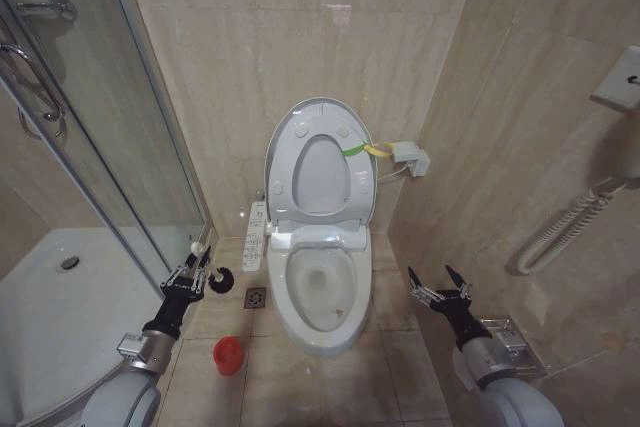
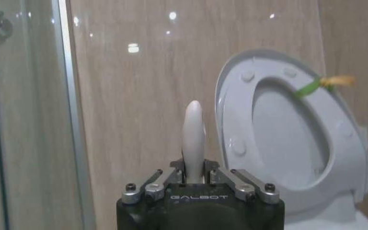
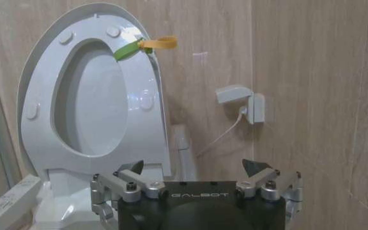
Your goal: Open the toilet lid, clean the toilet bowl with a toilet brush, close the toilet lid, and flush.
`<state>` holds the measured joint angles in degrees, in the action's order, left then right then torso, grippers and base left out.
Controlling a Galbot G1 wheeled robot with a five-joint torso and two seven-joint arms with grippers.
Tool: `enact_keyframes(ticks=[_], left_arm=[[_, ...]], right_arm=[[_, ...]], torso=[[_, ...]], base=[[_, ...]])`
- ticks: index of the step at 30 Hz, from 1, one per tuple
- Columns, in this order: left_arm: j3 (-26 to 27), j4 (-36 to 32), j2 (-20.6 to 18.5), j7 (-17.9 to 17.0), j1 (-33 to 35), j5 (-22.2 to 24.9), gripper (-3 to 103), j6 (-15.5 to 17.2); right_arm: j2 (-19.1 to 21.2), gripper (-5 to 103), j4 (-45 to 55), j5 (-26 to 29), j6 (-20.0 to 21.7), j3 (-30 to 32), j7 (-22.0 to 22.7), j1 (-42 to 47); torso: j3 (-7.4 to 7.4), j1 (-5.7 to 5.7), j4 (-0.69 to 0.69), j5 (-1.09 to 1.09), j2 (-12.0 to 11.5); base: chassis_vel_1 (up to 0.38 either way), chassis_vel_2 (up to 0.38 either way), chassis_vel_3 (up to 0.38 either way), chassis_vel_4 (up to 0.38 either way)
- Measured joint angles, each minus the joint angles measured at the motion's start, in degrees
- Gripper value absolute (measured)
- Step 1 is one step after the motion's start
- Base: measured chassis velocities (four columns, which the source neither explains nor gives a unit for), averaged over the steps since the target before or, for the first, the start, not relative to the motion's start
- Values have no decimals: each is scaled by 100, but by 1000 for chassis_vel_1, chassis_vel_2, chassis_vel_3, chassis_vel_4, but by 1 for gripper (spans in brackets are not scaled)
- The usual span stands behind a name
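The toilet lid [image 1: 320, 117] stands upright against the back wall with the seat ring raised against it, a green-yellow band [image 3: 128, 50] at its edge. Below it, the white toilet bowl [image 1: 322, 322] lies uncovered. My left gripper [image 1: 196, 269] hangs left of the bowl above the floor, shut on the toilet brush [image 2: 193, 134]. The brush's white handle tip [image 1: 197, 247] sticks out past the fingers, and a dark round part sits beside them. The red holder cup [image 1: 229, 355] stands on the floor tiles nearby. My right gripper [image 1: 440, 282] hovers open to the right of the bowl, holding nothing.
A narrow white button panel [image 1: 256, 237] runs along the bowl's left side, with a floor drain [image 1: 256, 297] in front of it. The glass shower enclosure [image 1: 110, 147] and its white tray [image 1: 50, 297] close off the left. A wall socket [image 1: 411, 158] and a corded handset [image 1: 590, 207] sit on the right.
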<state>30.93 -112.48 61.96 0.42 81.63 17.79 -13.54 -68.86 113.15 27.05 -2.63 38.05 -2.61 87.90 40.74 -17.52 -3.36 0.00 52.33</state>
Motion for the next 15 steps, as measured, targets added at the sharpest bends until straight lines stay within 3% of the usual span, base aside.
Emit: enact_keyframes(ticks=[15], left_arm=[[-297,-422,-67,235,-214,492,19,-93]], right_arm=[[0,100,0,0,0,0,0,0]], torso=[[0,0,0,0,0]], base=[[0,0,0,0]])
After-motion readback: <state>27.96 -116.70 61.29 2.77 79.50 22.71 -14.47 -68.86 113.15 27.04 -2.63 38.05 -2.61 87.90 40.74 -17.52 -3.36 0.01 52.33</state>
